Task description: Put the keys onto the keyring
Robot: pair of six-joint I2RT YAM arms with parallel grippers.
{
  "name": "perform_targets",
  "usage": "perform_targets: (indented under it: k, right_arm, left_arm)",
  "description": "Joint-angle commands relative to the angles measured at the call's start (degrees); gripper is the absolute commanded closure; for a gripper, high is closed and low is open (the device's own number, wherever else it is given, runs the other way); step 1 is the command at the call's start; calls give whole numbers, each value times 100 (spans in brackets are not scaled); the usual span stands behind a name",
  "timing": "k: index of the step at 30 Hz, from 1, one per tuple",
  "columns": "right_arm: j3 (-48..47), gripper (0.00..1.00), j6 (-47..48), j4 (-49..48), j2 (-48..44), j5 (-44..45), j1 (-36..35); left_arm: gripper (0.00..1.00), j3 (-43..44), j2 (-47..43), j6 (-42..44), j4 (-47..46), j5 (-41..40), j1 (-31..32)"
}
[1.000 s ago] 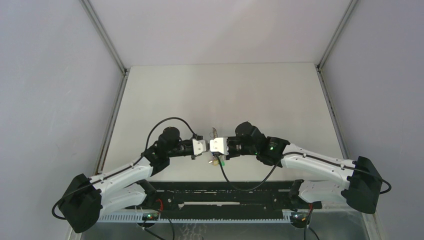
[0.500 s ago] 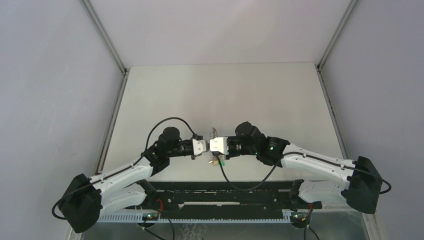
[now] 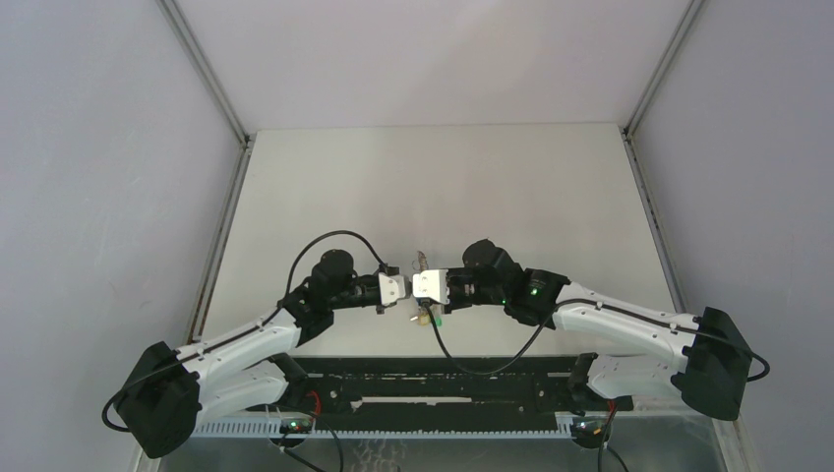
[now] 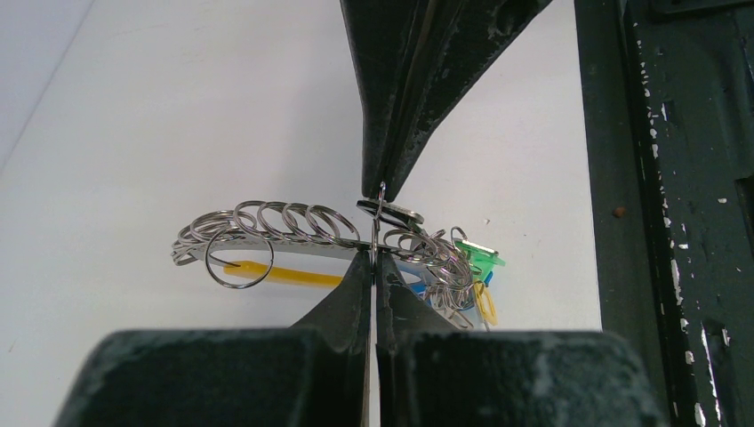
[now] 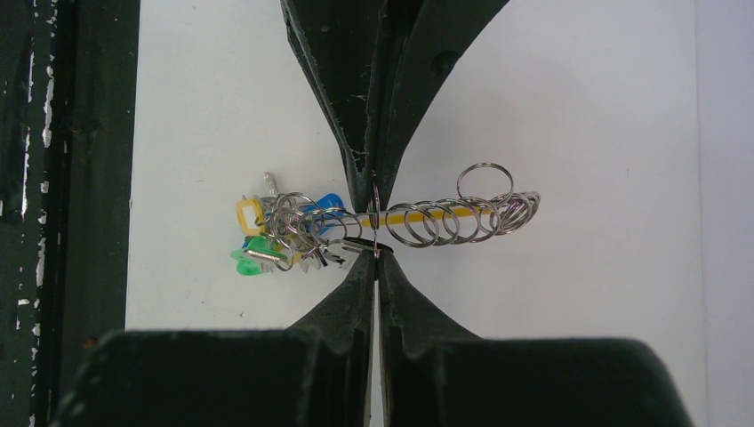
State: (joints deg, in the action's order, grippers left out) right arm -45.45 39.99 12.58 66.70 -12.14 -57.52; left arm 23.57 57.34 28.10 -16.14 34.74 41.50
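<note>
The left pincer (image 4: 374, 260) and right pincer (image 5: 376, 265) meet tip to tip over the worktop (image 4: 178, 107). Both are together, clamped on one thin ring of the keyring (image 4: 293, 222). Its yellow band (image 4: 284, 274) and green tag (image 4: 478, 258) extend sideways. The loose key cannot be distinguished.

The keyring (image 4: 284, 242), a level row of silvery rings along a yellow band, is held in the air above the surface, with green, blue and yellow tags bunched at one end.
</note>
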Motion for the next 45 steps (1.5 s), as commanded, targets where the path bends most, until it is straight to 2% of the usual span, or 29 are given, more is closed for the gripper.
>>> perform_targets:
  k: [1, 45]
  right_arm:
    - [-202, 100, -28, -219, -12, -43, -13]
    - [-262, 100, -173, -285, 80, -16, 11]
  left_arm:
    - [100, 4, -69, 99, -319, 125, 16]
    - [100, -11, -95, 123, -319, 185, 34]
